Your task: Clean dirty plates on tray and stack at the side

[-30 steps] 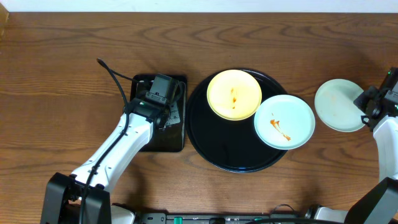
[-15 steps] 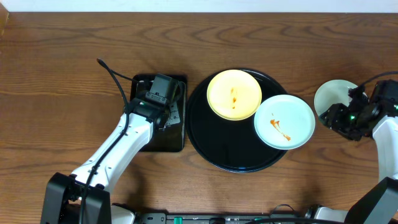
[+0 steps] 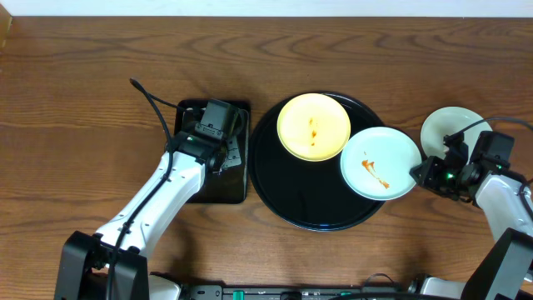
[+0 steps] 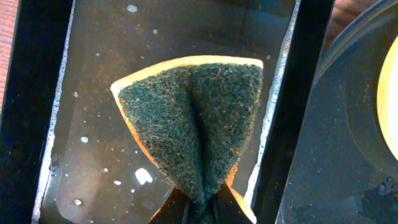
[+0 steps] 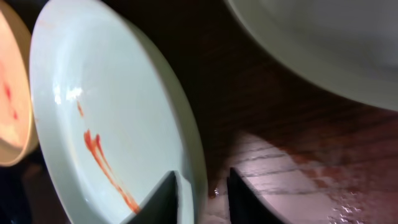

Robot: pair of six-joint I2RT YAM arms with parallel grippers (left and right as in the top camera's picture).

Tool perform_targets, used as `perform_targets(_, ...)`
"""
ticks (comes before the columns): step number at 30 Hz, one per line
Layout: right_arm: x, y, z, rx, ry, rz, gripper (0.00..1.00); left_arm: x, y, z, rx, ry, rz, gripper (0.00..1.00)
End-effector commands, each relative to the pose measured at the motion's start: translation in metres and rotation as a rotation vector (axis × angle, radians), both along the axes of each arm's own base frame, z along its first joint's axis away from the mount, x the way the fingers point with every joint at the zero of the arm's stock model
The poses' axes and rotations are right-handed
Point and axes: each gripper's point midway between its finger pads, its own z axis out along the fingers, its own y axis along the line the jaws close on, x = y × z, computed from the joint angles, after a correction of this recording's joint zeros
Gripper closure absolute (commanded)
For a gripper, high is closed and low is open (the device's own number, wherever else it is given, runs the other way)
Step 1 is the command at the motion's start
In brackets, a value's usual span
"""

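A pale yellow plate with a small sauce smear and a pale blue-green plate with an orange-red streak sit on the round black tray. A second blue-green plate lies on the table to the right, with no sauce showing. My right gripper is open and straddles the right rim of the smeared plate: one finger is over its inside, the other outside. My left gripper is shut on a green-and-yellow sponge, folded between its fingers.
The sponge hangs over a small rectangular black tray with wet specks, just left of the round tray. The wooden table shows a patch of reflected light near the right fingers. The yellow plate's edge shows at far left in the right wrist view.
My right gripper has moved left and down from the plate on the table to the right rim of the smeared blue-green plate. The left arm and sponge have not moved.
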Motion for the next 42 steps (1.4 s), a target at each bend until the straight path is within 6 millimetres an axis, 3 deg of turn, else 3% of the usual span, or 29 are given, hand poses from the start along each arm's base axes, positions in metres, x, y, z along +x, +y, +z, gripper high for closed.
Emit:
perform_targets(1, 0.003, 0.011, 0.002, 0.059, -0.027, 0.019, 0.86, -0.003, 0.005, -0.005, 0.019, 0.011, 0.0, 0.92)
perform_targets(6, 0.005, 0.011, 0.003, 0.058, -0.038, 0.02, 0.99, -0.003, 0.005, -0.005, 0.019, 0.011, 0.0, 0.92)
perform_targets(14, 0.012, 0.025, 0.023, 0.133, -0.109, 0.053, 0.99, -0.002, 0.004, -0.005, 0.018, 0.01, 0.0, 0.92)
perform_targets(18, 0.009, 0.043, 0.029, 0.158, -0.094, 0.077, 0.99, -0.001, -0.002, -0.004, 0.003, 0.004, -0.055, 0.92)
perform_targets(25, -0.019, 0.085, 0.008, 0.059, 0.075, 0.204, 0.99, 0.004, -0.037, 0.023, -0.125, -0.082, -0.188, 0.93)
perform_targets(31, -0.038, 0.118, -0.001, -0.022, 0.156, 0.308, 0.99, -0.013, -0.088, 0.047, -0.248, -0.129, -0.343, 0.93)
perform_targets(37, -0.049, 0.145, -0.003, -0.047, 0.181, 0.369, 0.99, -0.047, -0.146, 0.037, -0.308, -0.07, -0.461, 0.92)
perform_targets(42, -0.052, 0.145, -0.007, -0.105, 0.202, 0.336, 0.99, -0.075, -0.187, 0.017, -0.337, -0.001, -0.505, 0.93)
